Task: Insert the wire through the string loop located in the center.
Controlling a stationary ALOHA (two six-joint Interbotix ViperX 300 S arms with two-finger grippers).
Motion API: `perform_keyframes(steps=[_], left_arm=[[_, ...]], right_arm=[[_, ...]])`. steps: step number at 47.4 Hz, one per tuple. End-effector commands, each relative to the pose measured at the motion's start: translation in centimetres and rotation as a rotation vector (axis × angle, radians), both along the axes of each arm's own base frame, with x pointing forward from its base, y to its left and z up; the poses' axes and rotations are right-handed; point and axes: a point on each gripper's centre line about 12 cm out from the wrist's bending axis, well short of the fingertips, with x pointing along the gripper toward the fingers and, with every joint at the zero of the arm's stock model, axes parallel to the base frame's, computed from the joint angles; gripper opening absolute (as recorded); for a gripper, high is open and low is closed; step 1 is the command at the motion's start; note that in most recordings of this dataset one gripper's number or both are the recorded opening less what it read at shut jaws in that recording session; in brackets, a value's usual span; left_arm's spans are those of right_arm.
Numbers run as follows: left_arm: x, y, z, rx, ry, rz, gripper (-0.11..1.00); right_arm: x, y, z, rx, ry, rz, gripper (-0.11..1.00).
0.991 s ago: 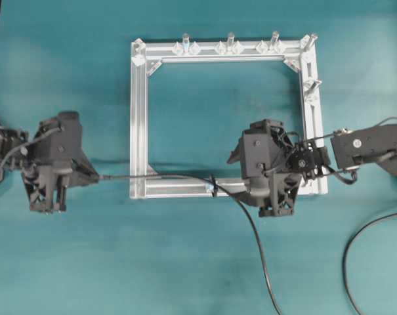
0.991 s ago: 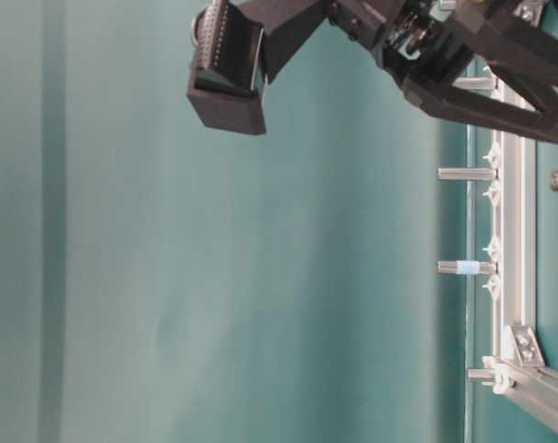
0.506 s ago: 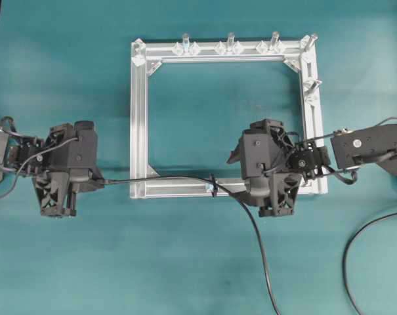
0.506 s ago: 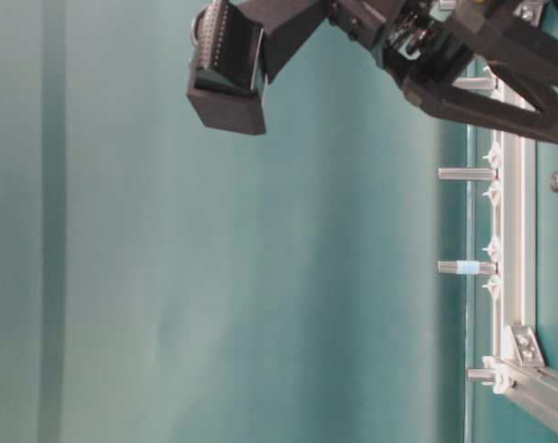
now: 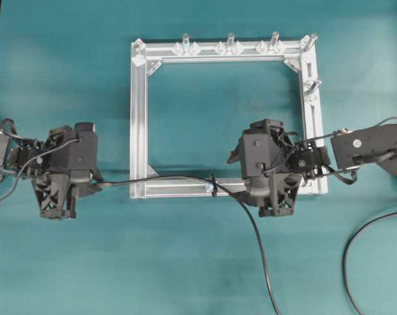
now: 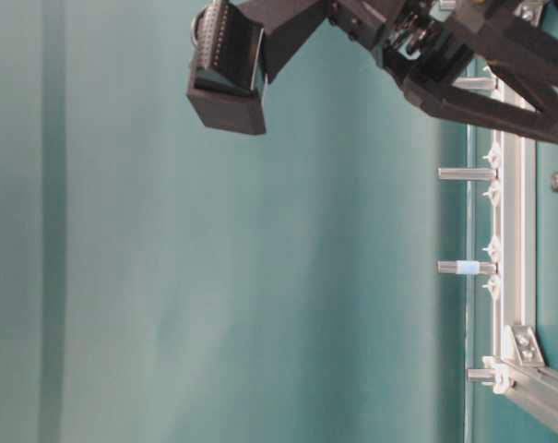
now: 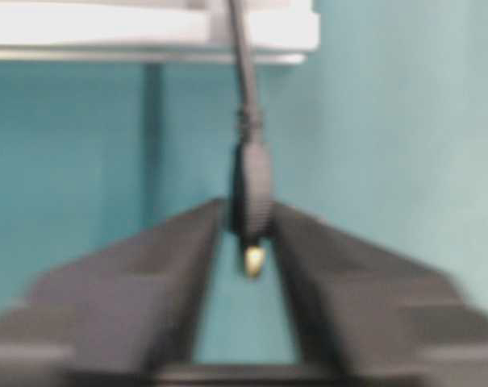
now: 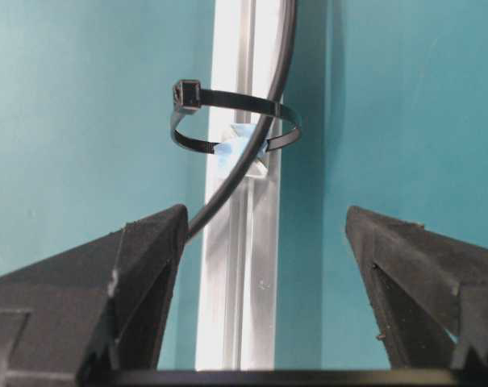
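Since the wire (image 5: 185, 178) already runs through the string loop (image 5: 213, 186) on the near bar of the aluminium frame (image 5: 138, 118), the step in hand looks like letting go of the plug end cleanly. In the left wrist view the plug (image 7: 251, 193) sits between the fingers of the left pincer (image 7: 248, 242), its metal tip pointing back toward the palm; the fingers stand close beside it, and whether they grip it or merely flank it I cannot tell. The right pincer (image 8: 260, 242) is spread wide and empty, poised just short of the loop, which in its view is a black cable tie (image 8: 227, 121) with a pale blue piece, the wire crossing inside it.

To finish well, I judge the left pincer should part fully before backing off, so the plug is not dragged. Any pull should run along the bar, away from the loop, never back toward it. Beyond the loop the slack curves across the teal counter (image 5: 185, 262); it should stay loose so nothing tugs the wire out.
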Motion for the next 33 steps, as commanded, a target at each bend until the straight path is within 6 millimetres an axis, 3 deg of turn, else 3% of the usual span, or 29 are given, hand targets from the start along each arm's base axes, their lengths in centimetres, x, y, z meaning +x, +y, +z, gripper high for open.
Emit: perform_keyframes(steps=[1,4,18,33], left_arm=[[0.6,-0.3,0.7,-0.006,-0.021,-0.003,0.46],[0.6,-0.3,0.7,-0.003,-0.021,-0.006,0.59],[1.0,-0.3,1.4,-0.005,-0.047,-0.01,0.57],[1.8,-0.1,4.4,-0.013,-0.153,-0.008,0.57]], right_arm=[[0.3,0.1,1.3,0.004,-0.041,0.003,0.8],[0.2,0.1,1.3,0.003,-0.04,0.003,0.8],[0.3,0.1,1.3,0.002,-0.04,0.004,0.8],[0.4,0.2,1.4,0.002,-0.043,0.005,0.8]])
